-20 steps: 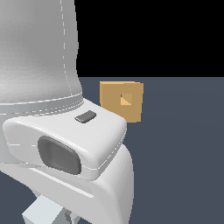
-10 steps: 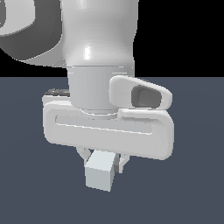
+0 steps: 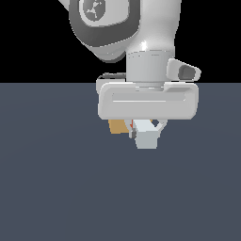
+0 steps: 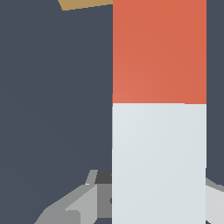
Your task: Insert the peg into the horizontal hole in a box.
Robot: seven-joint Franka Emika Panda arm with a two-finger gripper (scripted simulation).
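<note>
Wrist view, nearest first: the long square-section peg [image 4: 159, 131], pale grey-white along the part by the fingers and red-orange at its far end, fills the middle of the picture, with the grey fingers [image 4: 74, 205] pressed against its sides. The gripper [image 3: 148, 134] is clenched on the pale end of this bar. Past the red end, a sliver of the flat tan-orange box [image 4: 85, 4] shows at the picture's edge, off to one side of the peg's line and clear of its tip.

In the exterior view the white hand hangs low over the dark grey floor [image 3: 56, 188], the peg's pale end face pointing at the camera. Behind it the tan box [image 3: 116, 126] peeks out, mostly hidden by the hand, towards the exterior view's left. The hole cannot be seen in either picture.

The step in hand looks like carrying and aligning the held peg. The next move probably calls for shifting sideways until the red end faces the box's hole, then pushing straight along the peg's axis.
</note>
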